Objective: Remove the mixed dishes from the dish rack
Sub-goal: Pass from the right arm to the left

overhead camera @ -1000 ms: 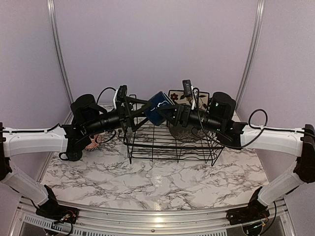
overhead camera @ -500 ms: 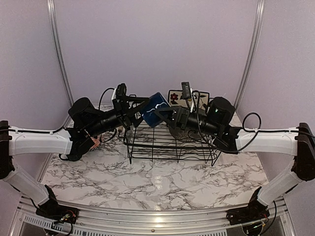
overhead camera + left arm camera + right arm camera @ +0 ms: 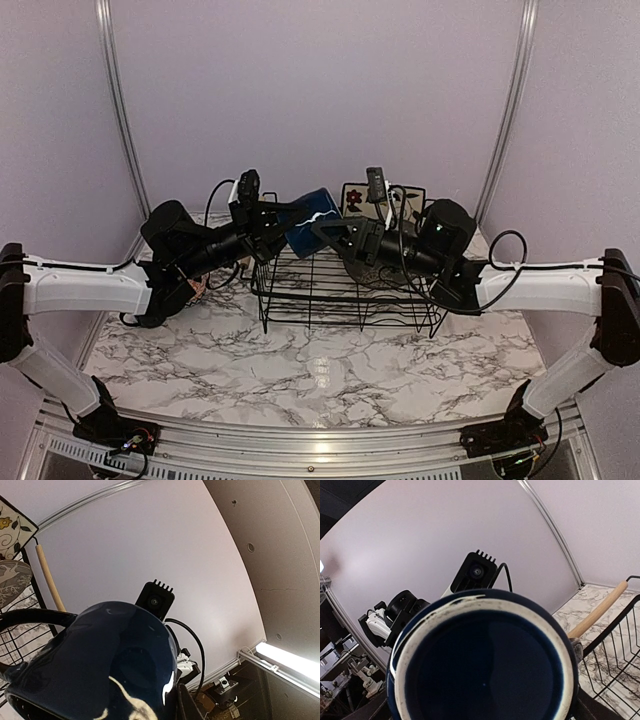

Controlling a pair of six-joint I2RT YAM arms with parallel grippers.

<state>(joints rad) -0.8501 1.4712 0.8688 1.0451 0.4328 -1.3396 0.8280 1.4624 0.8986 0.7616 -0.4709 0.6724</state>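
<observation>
A dark blue mug (image 3: 312, 222) hangs tilted in the air over the left end of the black wire dish rack (image 3: 350, 300). My right gripper (image 3: 335, 232) is shut on its body, and the mug's pale-ringed base (image 3: 485, 665) fills the right wrist view. My left gripper (image 3: 282, 218) is shut on the mug's other end. The mug's side (image 3: 100, 665) crowds the left wrist view, with one finger (image 3: 186, 705) against it. A square cream floral plate (image 3: 357, 193) and a round grey plate (image 3: 375, 270) stand in the rack behind the right arm.
A small reddish bowl (image 3: 192, 290) sits on the marble table left of the rack, partly under my left arm. The rack's wooden handles (image 3: 49, 580) (image 3: 597, 610) run along its short sides. The back wall is close behind.
My left gripper has reached in from the left and shut on the mug. The right arm has carried the mug slightly left and has kept its grip.
</observation>
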